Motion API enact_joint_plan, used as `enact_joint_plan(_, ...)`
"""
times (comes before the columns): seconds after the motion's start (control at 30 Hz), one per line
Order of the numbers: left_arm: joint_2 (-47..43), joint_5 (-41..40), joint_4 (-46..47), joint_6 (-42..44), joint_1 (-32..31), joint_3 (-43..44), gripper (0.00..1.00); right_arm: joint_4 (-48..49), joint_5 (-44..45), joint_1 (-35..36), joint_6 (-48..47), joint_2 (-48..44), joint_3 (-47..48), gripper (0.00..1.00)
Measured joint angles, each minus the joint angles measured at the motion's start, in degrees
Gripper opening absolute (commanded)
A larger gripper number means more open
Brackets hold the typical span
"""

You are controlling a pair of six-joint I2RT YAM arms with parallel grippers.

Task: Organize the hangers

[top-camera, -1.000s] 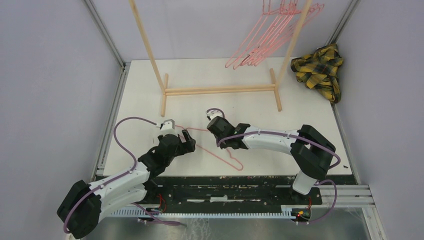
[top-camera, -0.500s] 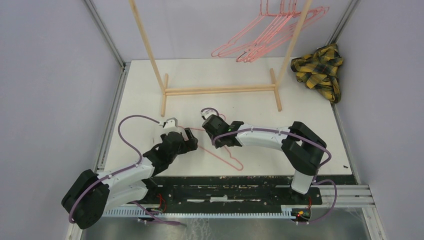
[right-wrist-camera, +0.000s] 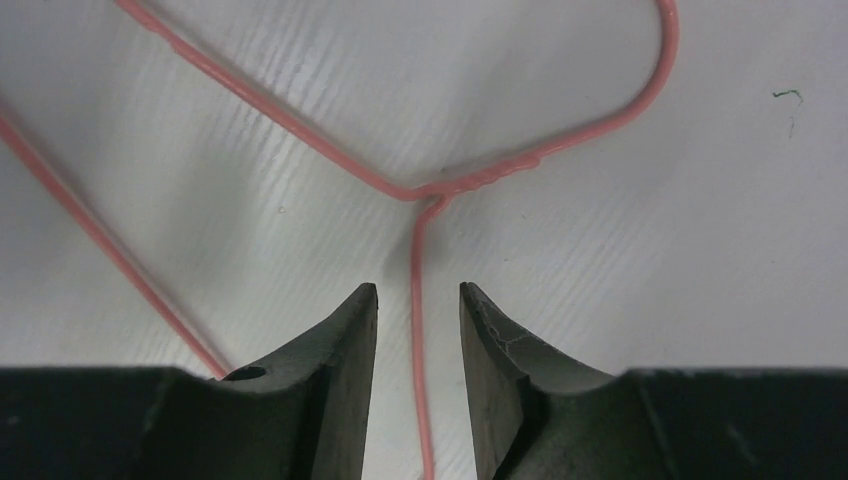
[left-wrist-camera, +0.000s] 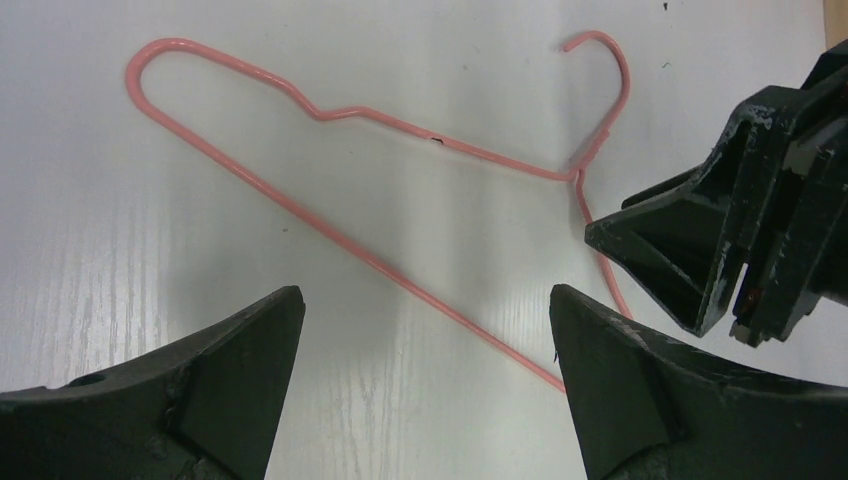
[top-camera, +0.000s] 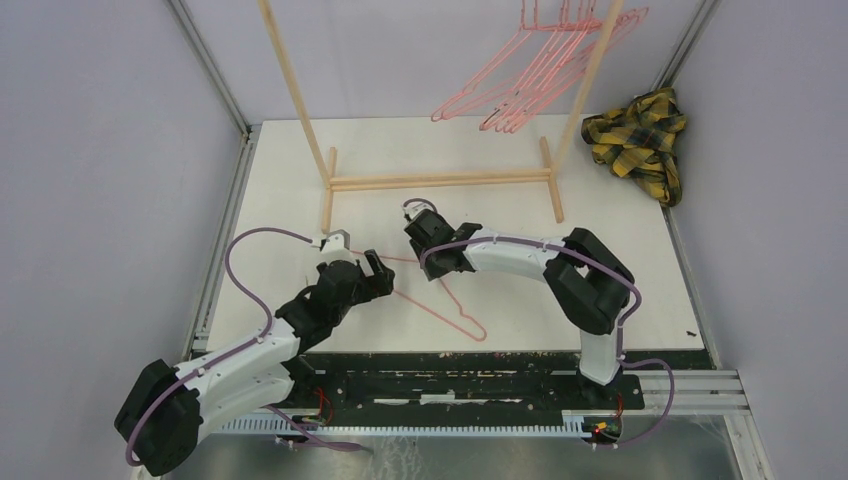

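Observation:
One pink wire hanger lies flat on the white table between my two arms. Its hook and twisted neck lie close to my right gripper. That gripper stands open, low over the table, and the wire below the neck runs between its fingers without touching them. My left gripper is wide open just short of the hanger's long bar, holding nothing; in the top view the left gripper sits at the hanger's left end. Several more hangers hang on the rack.
The light wooden rack stands across the far half of the table. A yellow-black plaid cloth lies bunched in the far right corner. Metal rails edge the table on both sides.
My right gripper's jaws have gone from shut to open around the hanger's wire, and that arm has shifted a little toward the rack. The hung hangers have swung.

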Motion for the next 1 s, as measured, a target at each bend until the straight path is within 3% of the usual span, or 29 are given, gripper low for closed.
enact_joint_plan(0.47,0.1,-0.2,-0.8,0.0,0.0,0.0,0.99,1.7,-5.4,-3.8,-0.2,3.5,0.9,0.29)
enact_joint_plan(0.6,0.1,-0.2,-0.8,0.0,0.0,0.0,0.99,3.2,-6.0,-4.0,-0.1,3.9,1.0,0.01)
enact_joint_plan(1.0,0.2,-0.2,-0.6,0.0,0.0,0.0,0.99,8.9,-4.9,-4.0,1.7,2.5,-2.3,0.01)
